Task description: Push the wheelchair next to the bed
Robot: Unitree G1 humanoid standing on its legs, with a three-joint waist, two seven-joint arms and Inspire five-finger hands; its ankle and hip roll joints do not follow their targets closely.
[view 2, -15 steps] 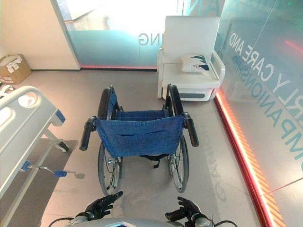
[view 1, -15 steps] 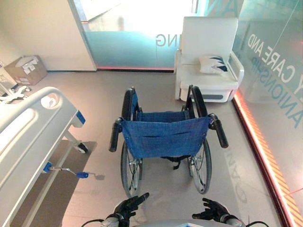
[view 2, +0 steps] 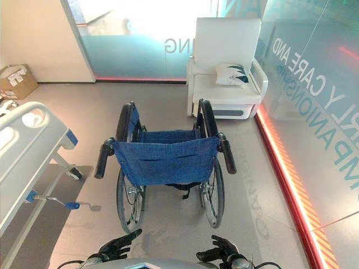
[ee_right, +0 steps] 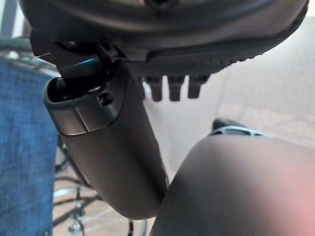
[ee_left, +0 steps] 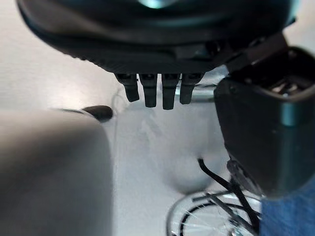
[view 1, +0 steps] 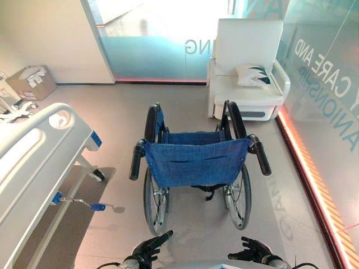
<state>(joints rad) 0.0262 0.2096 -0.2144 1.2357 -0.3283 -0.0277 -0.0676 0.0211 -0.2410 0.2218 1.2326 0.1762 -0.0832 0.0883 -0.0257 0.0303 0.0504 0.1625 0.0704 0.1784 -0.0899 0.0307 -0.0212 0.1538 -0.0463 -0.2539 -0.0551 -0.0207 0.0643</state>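
Behind the wheelchair (view 1: 193,159), the left hand (view 1: 147,250) and the right hand (view 1: 253,250) are apart from its push handles (view 1: 136,159); the fingers (ee_left: 150,93) of both are loosely spread and hold nothing.

Daylight blows out the upper part of the glass door (view 1: 160,33) at the back. Soft shadows sit under the wheelchair (view 1: 193,162) and bed (view 1: 39,151).

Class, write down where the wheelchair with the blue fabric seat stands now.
The blue wheelchair stands mid-floor in the left eye view, apart from the white bed on its left, with the white armchair beyond it.
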